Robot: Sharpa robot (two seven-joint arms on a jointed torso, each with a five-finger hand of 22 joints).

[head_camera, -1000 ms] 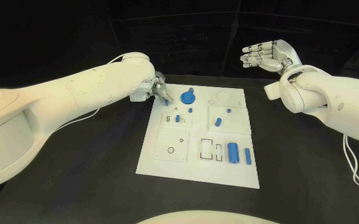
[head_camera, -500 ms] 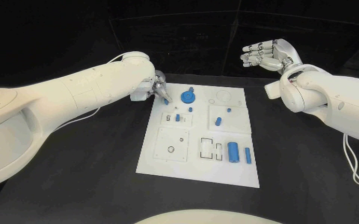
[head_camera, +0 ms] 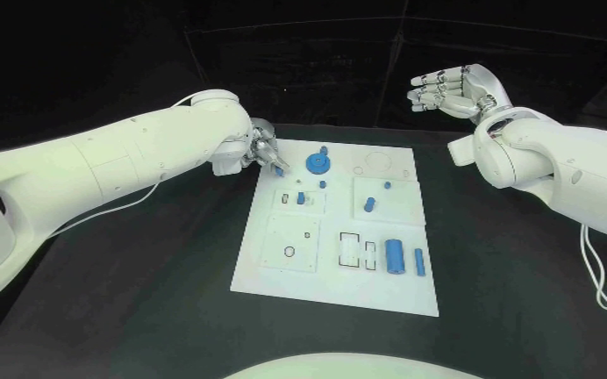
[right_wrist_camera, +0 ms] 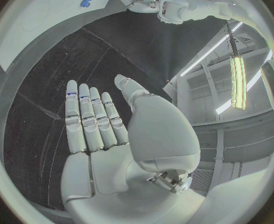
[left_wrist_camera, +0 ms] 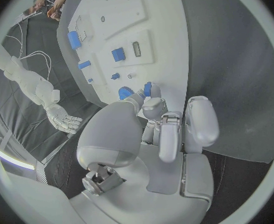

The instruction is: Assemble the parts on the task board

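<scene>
**Black table, white board, one part pinched**

Small blue plastic part point(left_wrist_camera: 147, 88) sits pinched in the left robot hand point(head_camera: 262, 152) at the flat white task board's point(head_camera: 285, 265) far-left corner. Right robot hand point(head_camera: 453, 91) hovers released, fingers apart, above the table point(head_camera: 152, 265).

The task board point(head_camera: 281, 261) is a white plate with thin black outlines drawn around its recesses, and it lies on a black surface point(head_camera: 152, 309). The parts are blue: a round gear-like piece point(head_camera: 317, 166), a larger cylinder point(head_camera: 396, 259) with a slimmer bar point(head_camera: 418, 263) beside it, and a small blue piece point(left_wrist_camera: 147, 88) pinched at the tips of the left hand point(left_wrist_camera: 165, 129). Both arms are white, and the left hand and the right hand point(right_wrist_camera: 102, 129) are silver-grey, with the right hand's fingers point(right_wrist_camera: 87, 117) showing small blue marks near their tips.
</scene>
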